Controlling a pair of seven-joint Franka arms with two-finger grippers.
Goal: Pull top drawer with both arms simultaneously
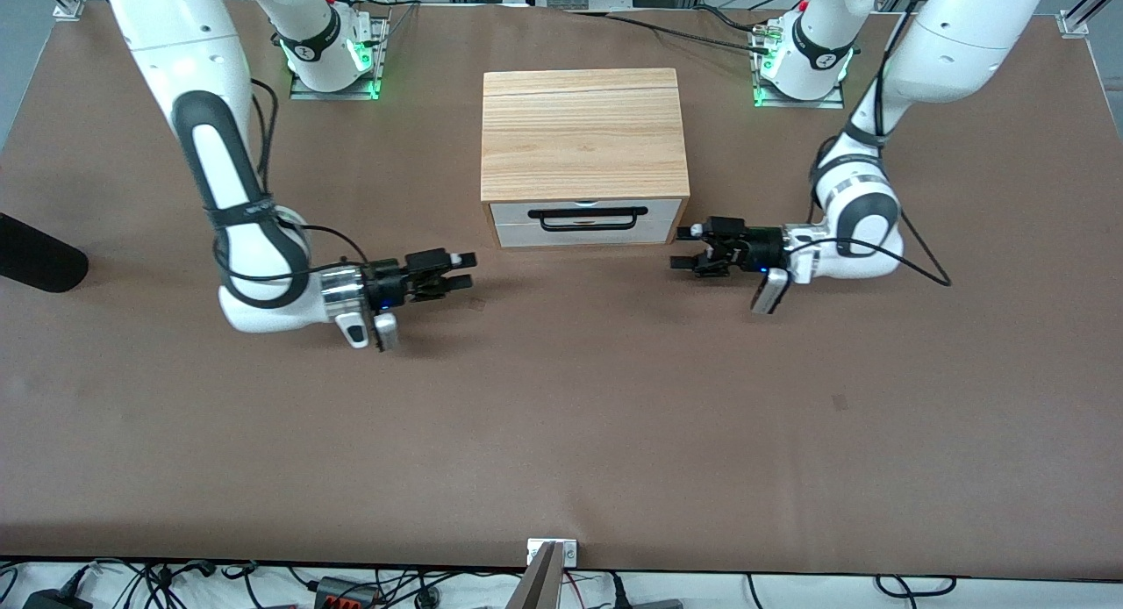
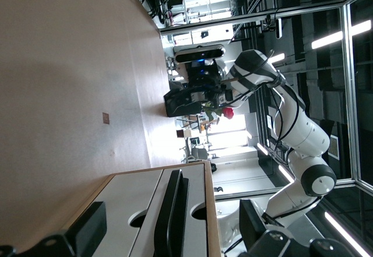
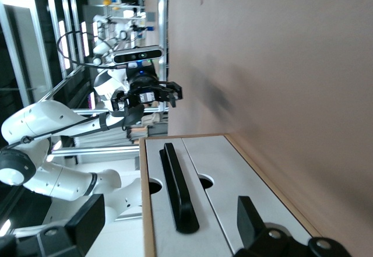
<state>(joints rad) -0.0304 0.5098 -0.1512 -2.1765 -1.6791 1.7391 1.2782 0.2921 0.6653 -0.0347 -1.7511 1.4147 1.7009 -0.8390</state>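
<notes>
The light-wood cabinet (image 1: 583,135) stands mid-table between the arm bases. Its top drawer (image 1: 518,212) is shut, with a white front and a black bar handle (image 1: 588,218). My left gripper (image 1: 689,247) is open, well above the table just off the cabinet's front corner toward the left arm's end. My right gripper (image 1: 463,271) is open off the front corner toward the right arm's end. Neither touches the handle. In the left wrist view the handle (image 2: 172,216) lies between the open fingers (image 2: 87,228). The right wrist view shows the handle (image 3: 178,190) the same way.
A second white drawer front (image 1: 526,237) sits under the top one. A black rounded object (image 1: 39,254) lies at the right arm's end of the table. A cable (image 1: 930,267) loops beside the left arm. A metal bracket (image 1: 551,552) sits at the table edge nearest the camera.
</notes>
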